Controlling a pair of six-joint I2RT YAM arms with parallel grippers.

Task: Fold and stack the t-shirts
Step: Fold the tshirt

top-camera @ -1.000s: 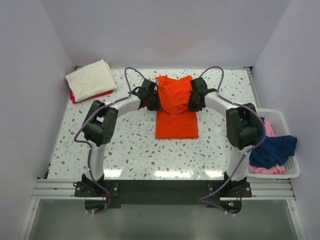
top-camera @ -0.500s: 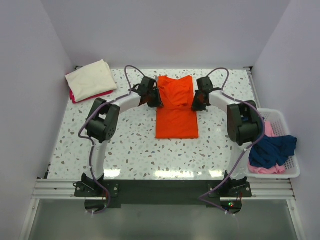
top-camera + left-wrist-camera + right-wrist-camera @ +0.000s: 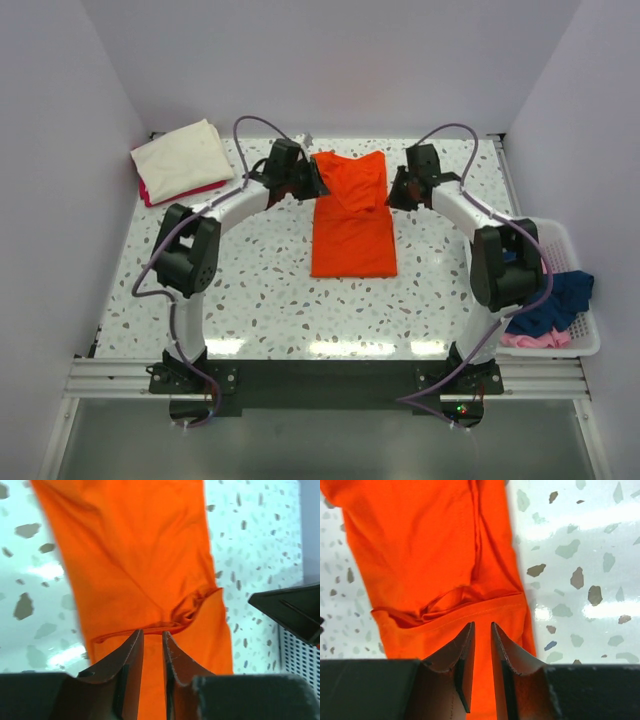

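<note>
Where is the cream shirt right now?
In the top view, the cream shirt lies folded in the table's far left corner, atop a magenta shirt.

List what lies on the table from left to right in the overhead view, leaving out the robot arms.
cream t-shirt → orange t-shirt → white basket

The magenta shirt (image 3: 190, 192) lies mostly hidden under the cream shirt (image 3: 182, 155).
</note>
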